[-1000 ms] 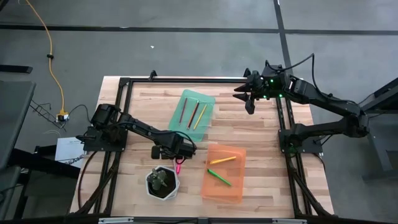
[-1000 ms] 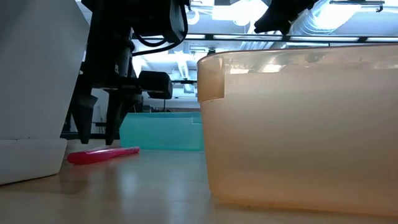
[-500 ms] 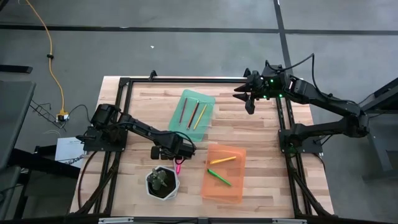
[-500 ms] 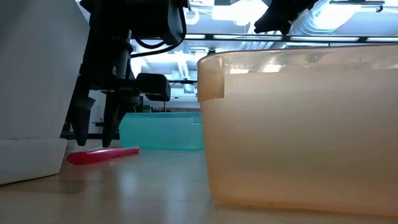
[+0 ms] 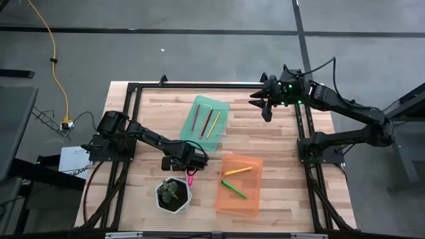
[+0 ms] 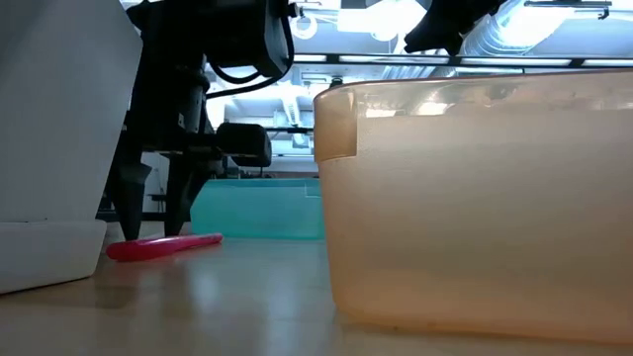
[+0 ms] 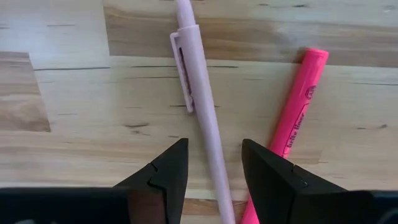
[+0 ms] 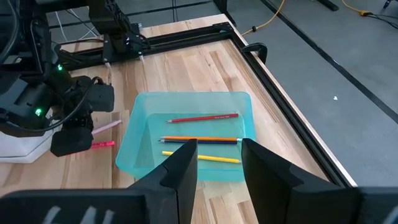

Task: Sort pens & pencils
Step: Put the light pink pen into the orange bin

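Left pincer [image 7: 211, 177], partly open, straddles the pale pen [image 7: 200, 106] beside the pink highlighter [image 7: 292, 124], both near the plant pot [image 5: 173, 194]. 4 sticks fill the green tray [image 5: 207, 119], 2 the orange tray [image 5: 239, 186]; 2 remain. Right pincer [image 5: 266, 106] waits open beyond the green tray.

Your table held two trays, a pot and two loose pens.

You had one tray [image 5: 205, 117] toward the far middle of the table [image 5: 279, 139], with four pencils [image 5: 205, 121] lying side by side in it. The other tray [image 5: 240, 186] sat nearer the front, to its right, holding two more sticks [image 5: 236, 180]. The plant pot [image 5: 173, 194] stood left of that tray. Between pot and front tray, two pens [image 7: 205, 124] lay side by side on the wood, below the left gripper [image 5: 188, 166]. The right gripper [image 5: 265, 106] hung over the far right.
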Robot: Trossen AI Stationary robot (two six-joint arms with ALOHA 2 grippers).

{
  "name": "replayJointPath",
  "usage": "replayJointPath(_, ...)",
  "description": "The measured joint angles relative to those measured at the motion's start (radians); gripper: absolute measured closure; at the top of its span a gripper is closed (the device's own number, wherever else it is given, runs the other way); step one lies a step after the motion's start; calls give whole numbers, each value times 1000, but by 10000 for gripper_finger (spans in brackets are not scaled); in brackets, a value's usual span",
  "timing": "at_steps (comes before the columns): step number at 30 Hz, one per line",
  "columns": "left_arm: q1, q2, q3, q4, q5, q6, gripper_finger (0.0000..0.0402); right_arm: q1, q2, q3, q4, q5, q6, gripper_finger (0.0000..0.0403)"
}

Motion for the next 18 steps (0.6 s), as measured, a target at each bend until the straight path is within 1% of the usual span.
replayJointPath(8, 0, 0, 0, -6, 0, 0, 269, 0, 0, 0, 0, 0, 0, 285)
replayJointPath(10, 0, 0, 0, -6, 0, 0, 283, 0, 0, 0, 0, 0, 0, 285)
replayJointPath(18, 0, 0, 0, -2, 0, 4, 369, 0, 0, 0, 0, 0, 0, 285)
